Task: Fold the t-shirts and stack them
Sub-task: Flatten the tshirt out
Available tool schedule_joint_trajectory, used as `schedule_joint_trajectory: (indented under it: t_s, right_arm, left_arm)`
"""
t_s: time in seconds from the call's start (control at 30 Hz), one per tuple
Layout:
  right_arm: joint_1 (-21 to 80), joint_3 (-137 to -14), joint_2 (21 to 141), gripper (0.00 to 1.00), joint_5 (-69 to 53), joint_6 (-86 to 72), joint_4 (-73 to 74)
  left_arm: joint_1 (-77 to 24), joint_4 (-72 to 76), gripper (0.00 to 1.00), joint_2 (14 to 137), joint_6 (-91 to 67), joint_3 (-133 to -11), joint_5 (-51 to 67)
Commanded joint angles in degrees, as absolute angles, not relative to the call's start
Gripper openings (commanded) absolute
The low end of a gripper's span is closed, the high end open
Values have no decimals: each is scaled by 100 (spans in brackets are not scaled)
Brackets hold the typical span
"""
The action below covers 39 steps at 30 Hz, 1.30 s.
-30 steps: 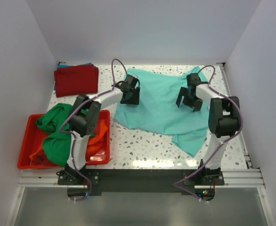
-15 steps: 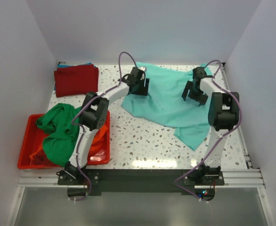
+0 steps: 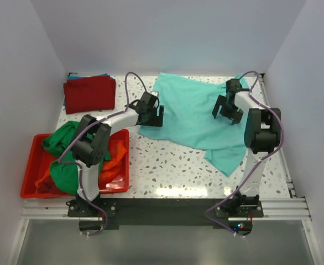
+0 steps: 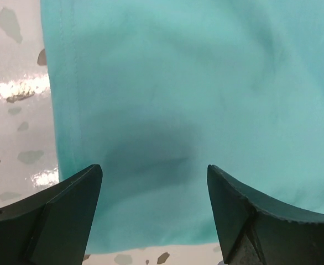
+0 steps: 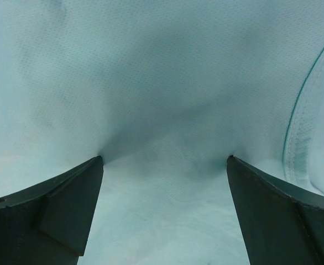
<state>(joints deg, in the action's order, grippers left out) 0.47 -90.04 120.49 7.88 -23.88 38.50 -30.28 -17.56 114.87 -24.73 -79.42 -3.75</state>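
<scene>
Since half a second ago, my left gripper (image 3: 152, 115) is lying farther toward 7 o'clock, over the 9 o'clock hem of the teal t-shirt (image 3: 192, 118), while my right gripper (image 3: 228, 109) is keeping its place. Both grippers are standing with fingers spread wide, gripping nothing; the right one is pressing its tips into the cloth. The teal t-shirt is lying unfolded on the bench (image 3: 167, 165), centre to 2 o'clock. The dark red t-shirt (image 3: 89, 93) is resting folded at 10 o'clock. The green t-shirt (image 3: 68, 149) and orange t-shirt (image 3: 115, 160) are spilling from the red bin (image 3: 32, 165) at 8 o'clock.
</scene>
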Motion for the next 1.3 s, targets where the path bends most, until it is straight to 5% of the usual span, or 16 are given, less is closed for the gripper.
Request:
schedule_joint_trajectory:
  t_s: [0.0,0.47,0.7,1.07,1.27]
  right_arm:
    - [44,-8912,11786,97,694,-2285,3850]
    - [44,-8701,10926,97,317,-2285,3929]
    - [53,-8473,10188,97,123,-2294,4061]
    - [44,-7963,9361,97,44,-2320,4175]
    - [44,-7524,9071,97,70,-2329,4131]
  left_arm:
    - [-3006,-1563,82,11092,-2637,-7586,-580]
    - [-3006,-2030,82,10160,-2987,-6820,-1599]
    - [-3006,-2382,63,10265,-3190,-6750,-1846]
    - [-2883,-2075,57,10652,-3199,-6618,-1424]
    - [-2699,-1855,42,10740,-3278,-6442,-1178]
